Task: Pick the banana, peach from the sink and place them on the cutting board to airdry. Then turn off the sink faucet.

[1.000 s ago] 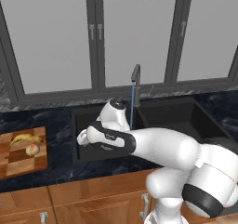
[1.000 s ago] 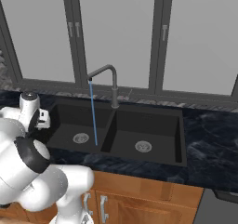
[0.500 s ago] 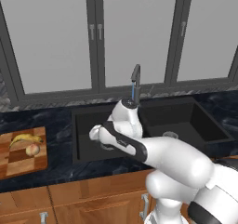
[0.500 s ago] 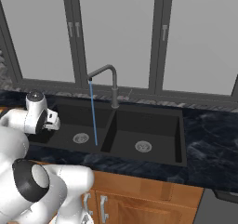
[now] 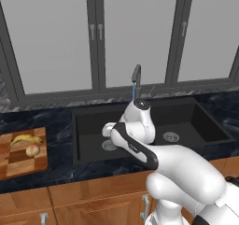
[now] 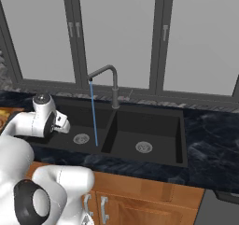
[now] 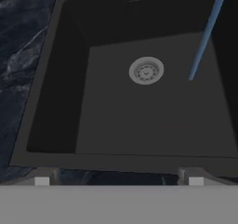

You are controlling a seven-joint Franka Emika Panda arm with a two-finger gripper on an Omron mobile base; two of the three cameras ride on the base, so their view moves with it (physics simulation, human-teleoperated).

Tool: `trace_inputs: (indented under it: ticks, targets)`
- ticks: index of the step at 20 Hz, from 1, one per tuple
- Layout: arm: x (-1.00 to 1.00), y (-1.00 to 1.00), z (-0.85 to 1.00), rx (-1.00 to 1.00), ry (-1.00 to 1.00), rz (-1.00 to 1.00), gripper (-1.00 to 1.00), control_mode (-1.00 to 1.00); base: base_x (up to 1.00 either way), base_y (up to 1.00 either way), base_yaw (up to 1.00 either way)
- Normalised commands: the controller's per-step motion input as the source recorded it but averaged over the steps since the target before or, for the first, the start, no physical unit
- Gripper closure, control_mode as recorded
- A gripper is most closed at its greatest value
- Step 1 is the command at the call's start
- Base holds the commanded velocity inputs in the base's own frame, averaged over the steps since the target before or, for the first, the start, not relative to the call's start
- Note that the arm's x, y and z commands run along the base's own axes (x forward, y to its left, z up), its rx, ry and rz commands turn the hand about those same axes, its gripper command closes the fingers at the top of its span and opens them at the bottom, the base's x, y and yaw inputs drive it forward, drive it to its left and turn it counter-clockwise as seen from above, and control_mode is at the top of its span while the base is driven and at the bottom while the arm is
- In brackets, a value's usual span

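Far left on the counter: the rectangular checkered wooden cutting board carries both fruits. The small curved yellow banana lies along its back part, the round orange-pink peach just in front of it, the two touching or nearly so. Fruit half of the task reads as done.

Change over the last second: the white arm has swung rightward, away from the board side and in over the left basin of the wide matte black double-basin sink. A second ago the hand sat near the basin's left edge; now the two-finger gripper hangs above the basin, near the round silver drain. It carries nothing. The finger tips show well apart at the bottom of the hand view, so the fingers stand spread.

My reading: the arm is travelling toward the last step, shutting off the water.

Right of the hand: the slim dark grey upright faucet stands behind the divider between the basins, and the thin blue water stream is running down into the left basin, landing just right of the drain. The faucet is above, behind and to the right of the gripper, not touching it. The stream falls between hand and faucet stem. Handle not distinguishable from here.
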Motion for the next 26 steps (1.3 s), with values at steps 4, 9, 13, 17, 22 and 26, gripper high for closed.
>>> trace_inputs:
  ticks: [4,9,13,17,22,26]
  targets:
    - [0.03,-0.49,0.03,0.00,0.01,-0.13,-1.00,-1.00,0.00,0.00,0.00]
    - [0.04,-0.52,0.00,0.00,0.03,-0.08,-1.00,-1.00,0.00,0.00,0.00]
    - [0.05,-0.53,0.02,0.00,0.04,-0.07,-1.00,-1.00,0.00,0.00,0.00]
    - [0.03,-0.51,0.04,0.00,0.00,-0.08,-1.00,-1.00,0.00,0.00,0.00]
    - [0.07,-0.43,0.04,0.00,0.00,-0.07,-1.00,-1.00,0.00,0.00,0.00]
    - [0.10,-0.41,0.01,0.00,0.00,-0.07,-1.00,-1.00,0.00,0.00,0.00]
